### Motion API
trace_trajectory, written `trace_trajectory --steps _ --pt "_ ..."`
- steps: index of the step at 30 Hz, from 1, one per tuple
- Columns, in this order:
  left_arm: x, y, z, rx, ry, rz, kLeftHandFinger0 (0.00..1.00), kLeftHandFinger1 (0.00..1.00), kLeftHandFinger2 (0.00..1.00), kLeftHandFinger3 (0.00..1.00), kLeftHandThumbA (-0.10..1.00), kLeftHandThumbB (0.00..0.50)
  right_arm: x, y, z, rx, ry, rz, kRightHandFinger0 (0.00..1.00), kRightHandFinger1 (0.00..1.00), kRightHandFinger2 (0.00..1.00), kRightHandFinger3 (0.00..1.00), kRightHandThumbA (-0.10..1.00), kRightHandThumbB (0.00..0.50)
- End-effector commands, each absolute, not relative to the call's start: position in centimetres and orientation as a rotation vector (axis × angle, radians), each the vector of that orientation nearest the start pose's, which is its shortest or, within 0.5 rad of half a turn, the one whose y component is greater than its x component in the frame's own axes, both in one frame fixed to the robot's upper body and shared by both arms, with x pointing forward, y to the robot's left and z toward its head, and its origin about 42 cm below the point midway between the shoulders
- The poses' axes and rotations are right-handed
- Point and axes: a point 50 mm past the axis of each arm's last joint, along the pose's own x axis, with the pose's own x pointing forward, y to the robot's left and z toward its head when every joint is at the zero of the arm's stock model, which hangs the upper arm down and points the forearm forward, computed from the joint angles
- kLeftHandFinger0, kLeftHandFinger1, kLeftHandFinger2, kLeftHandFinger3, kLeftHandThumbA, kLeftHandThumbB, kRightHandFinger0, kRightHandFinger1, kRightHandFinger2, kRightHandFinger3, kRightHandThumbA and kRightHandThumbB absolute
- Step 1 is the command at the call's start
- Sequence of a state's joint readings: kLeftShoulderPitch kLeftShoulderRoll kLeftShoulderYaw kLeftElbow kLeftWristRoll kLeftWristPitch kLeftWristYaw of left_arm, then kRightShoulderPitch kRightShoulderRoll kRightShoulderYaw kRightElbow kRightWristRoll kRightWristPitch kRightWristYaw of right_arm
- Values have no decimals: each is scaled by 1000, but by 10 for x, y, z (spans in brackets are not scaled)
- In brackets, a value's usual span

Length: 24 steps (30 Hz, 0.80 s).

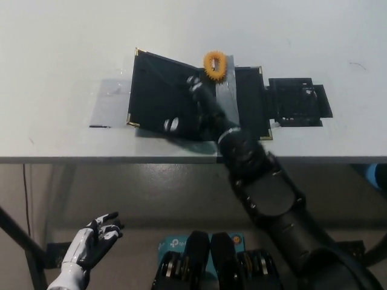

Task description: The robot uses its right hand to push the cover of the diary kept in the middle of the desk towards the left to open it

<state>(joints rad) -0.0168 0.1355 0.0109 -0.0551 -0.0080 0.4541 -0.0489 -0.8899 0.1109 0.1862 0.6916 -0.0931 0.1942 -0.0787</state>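
The right hand (pixel 192 112) moves its spread fingers above the diary's (pixel 160 90) raised black cover. The left hand (pixel 91 240) (fingers apart) hangs below the desk (pixel 60 60).

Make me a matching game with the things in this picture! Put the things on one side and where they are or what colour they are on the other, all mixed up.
Things:
1. diary cover
2. ring
3. left hand
4. right hand

Descriptions:
A. white, down below the desk edge, fingers apart
B. orange, at the top of the diary
C. black, moving above the cover
D. dark, with gold corners, lifted partly open

Pairs: 1-D, 2-B, 3-A, 4-C
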Motion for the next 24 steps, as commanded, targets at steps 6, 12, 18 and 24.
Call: trace_trajectory --steps 6,12,18,24 --pt "285 265 95 127 343 22 1000 750 721 843 551 215 487 -87 333 324 -64 336 891 925 977 1000 1000 249" --pt "284 270 97 109 339 32 1000 771 722 845 547 203 466 -134 341 464 -136 309 914 980 1000 1000 1000 214" --pt "279 274 93 100 347 51 1000 785 719 823 542 190 433 -207 324 526 -197 205 858 927 960 1000 1000 216" --pt "279 277 93 95 344 67 1000 763 708 827 537 183 399 -260 309 488 -265 83 829 872 885 994 1000 205"
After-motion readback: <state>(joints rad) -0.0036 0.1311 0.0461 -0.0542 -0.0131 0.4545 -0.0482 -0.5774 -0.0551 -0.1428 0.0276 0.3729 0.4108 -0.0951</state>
